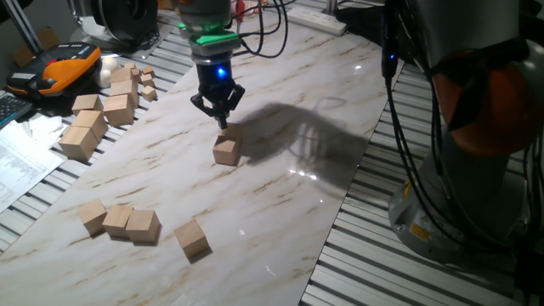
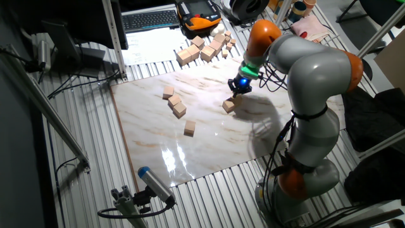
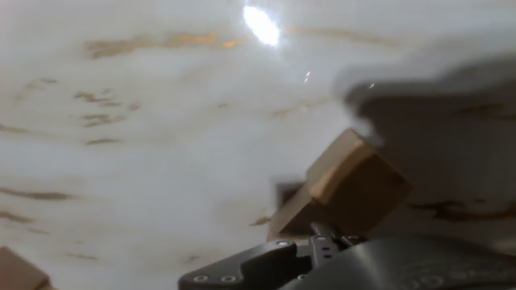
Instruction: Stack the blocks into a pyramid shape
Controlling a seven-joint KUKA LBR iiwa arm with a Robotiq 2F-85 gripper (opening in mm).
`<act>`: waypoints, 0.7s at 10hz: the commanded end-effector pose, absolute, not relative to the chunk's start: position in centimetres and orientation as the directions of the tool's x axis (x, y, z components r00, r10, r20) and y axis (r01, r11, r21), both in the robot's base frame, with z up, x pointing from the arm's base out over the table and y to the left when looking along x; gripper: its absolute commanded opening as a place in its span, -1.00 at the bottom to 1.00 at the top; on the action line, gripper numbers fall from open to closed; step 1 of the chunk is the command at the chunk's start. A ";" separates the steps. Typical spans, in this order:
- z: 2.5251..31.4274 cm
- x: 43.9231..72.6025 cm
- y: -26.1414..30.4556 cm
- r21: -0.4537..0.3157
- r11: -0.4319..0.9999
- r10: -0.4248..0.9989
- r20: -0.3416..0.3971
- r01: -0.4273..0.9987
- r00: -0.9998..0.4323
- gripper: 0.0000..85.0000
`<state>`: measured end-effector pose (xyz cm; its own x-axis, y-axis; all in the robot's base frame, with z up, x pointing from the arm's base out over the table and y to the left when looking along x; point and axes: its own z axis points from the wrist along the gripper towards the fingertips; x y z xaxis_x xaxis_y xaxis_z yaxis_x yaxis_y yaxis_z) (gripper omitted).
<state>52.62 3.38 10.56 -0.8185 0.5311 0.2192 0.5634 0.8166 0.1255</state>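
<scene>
Claw [image 1: 223, 121] hovers just above 1 block [image 1: 226, 150] on the desk [image 1: 280, 212]; whether its fingers grip anything, I cannot tell.

Wood on glossy marble – that's basically the whole look here

The blocks [image 1: 225, 150] are plain light-tan wood, matt, no varnish or shine. The tabletop [image 1: 280, 183] is a smooth marble-look slab, polished enough to throw lamp glare. Around it sits ribbed metal decking [image 1: 399, 263] – dull grey. The arm [image 2: 316, 69] has a smooth satin grey shell with glossy orange joints.
</scene>
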 end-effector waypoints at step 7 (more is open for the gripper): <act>8.6 51.0 14.3 0.111 0.741 0.638 0.191 0.662 -0.746 -0.20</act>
